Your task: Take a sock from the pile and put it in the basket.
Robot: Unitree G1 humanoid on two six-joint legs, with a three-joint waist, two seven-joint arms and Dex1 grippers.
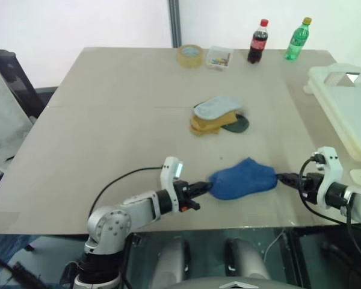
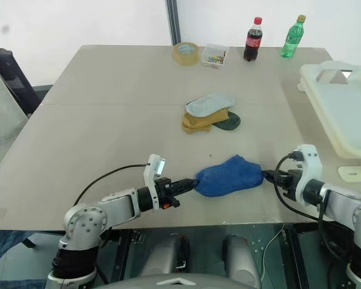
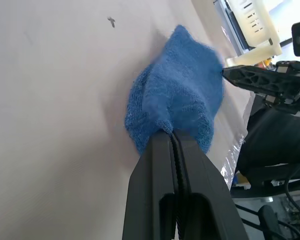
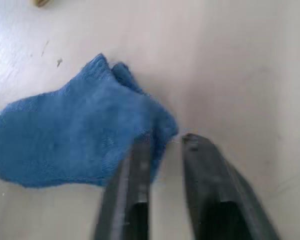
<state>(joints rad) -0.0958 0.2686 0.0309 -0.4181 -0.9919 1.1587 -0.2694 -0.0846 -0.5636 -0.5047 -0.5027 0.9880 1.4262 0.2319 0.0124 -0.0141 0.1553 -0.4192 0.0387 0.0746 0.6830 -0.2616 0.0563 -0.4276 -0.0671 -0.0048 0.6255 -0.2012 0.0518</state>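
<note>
The blue sock point(image 1: 243, 178) lies low in the middle of the head view, apart from the pile point(image 1: 218, 115) above it; the basket point(image 1: 347, 105) sits at the right edge. The left gripper point(image 1: 208, 186) is clamped on the sock's edge. The right gripper point(image 4: 166, 141) has its fingers parted at the other end, holding nothing. The sock looks light, soft and floppy; a pinch on a bunched edge should hold it.
</note>
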